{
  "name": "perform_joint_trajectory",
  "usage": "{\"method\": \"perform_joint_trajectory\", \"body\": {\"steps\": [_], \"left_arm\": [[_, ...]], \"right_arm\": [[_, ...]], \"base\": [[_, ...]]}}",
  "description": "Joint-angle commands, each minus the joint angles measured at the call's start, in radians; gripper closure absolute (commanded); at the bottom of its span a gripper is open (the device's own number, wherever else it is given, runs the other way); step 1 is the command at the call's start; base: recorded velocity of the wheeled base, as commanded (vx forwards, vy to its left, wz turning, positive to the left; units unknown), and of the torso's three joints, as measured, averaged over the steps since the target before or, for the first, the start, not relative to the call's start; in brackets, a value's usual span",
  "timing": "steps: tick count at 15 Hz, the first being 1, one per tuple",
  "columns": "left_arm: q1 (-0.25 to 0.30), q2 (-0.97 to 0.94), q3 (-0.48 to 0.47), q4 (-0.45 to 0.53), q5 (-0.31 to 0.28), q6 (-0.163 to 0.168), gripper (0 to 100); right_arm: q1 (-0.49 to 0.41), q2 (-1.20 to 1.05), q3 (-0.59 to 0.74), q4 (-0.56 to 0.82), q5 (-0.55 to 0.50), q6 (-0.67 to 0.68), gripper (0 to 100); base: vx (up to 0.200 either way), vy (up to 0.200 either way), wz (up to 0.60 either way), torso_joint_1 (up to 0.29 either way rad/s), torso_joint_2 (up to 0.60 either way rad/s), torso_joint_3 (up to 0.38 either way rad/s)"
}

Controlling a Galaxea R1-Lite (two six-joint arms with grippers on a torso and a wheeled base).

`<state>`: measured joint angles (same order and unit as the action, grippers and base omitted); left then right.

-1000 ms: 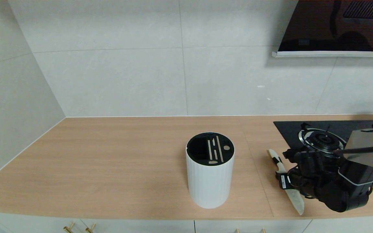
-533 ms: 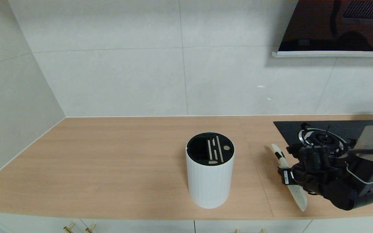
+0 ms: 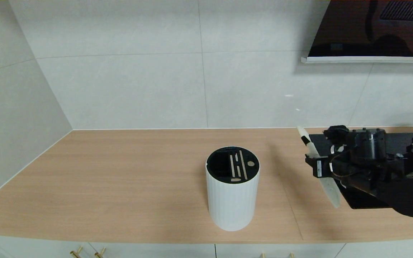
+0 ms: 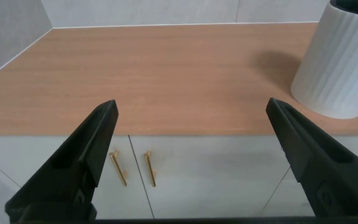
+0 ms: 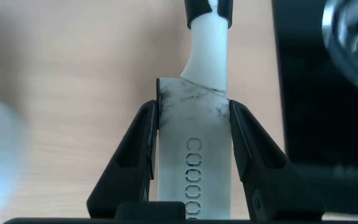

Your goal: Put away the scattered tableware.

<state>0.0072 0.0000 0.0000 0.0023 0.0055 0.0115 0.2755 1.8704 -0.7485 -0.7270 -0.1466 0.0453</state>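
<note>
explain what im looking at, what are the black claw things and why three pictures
This is a two-armed robot in a kitchen. The wide picture comes from a camera on its head, looking down at a wooden counter. The other two come from cameras on its wrists, each showing that arm's own claw. On the counter stands a white ribbed holder with slots in its black top; a black hob lies to its right. The left gripper is open and empty. The right gripper is shut on a white knife, gripping its blade.

Wooden counter (image 3: 120, 179) — black hob (image 3: 357, 199), perhaps gas.
</note>
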Motion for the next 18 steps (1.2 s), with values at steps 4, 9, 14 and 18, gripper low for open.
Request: {"method": "perform_joint_trajectory", "body": {"steps": [4, 9, 14, 18], "left_arm": [[-0.007, 0.014, -0.003, -0.001, -0.024, 0.056, 0], [-0.059, 0.451, -0.399, 0.024, -0.185, 0.084, 0], [-0.095, 0.887, -0.733, -0.001, -0.325, 0.065, 0], [-0.382, 1.088, -0.762, -0.166, -0.318, -0.183, 0]], "right_arm": [[0.206, -0.183, -0.199, 0.13, 0.002, -0.009, 100], [0.271, -0.195, -0.226, 0.159, -0.007, -0.01, 100], [0.364, -0.304, -0.189, 0.179, -0.021, -0.007, 100], [0.438, -0.335, -0.161, 0.179, -0.031, -0.007, 100]], "base": [[0.0, 0.0, 0.0, 0.0, 0.0, 0.0], [0.0, 0.0, 0.0, 0.0, 0.0, 0.0], [0.0, 0.0, 0.0, 0.0, 0.0, 0.0], [0.0, 0.0, 0.0, 0.0, 0.0, 0.0]]}}
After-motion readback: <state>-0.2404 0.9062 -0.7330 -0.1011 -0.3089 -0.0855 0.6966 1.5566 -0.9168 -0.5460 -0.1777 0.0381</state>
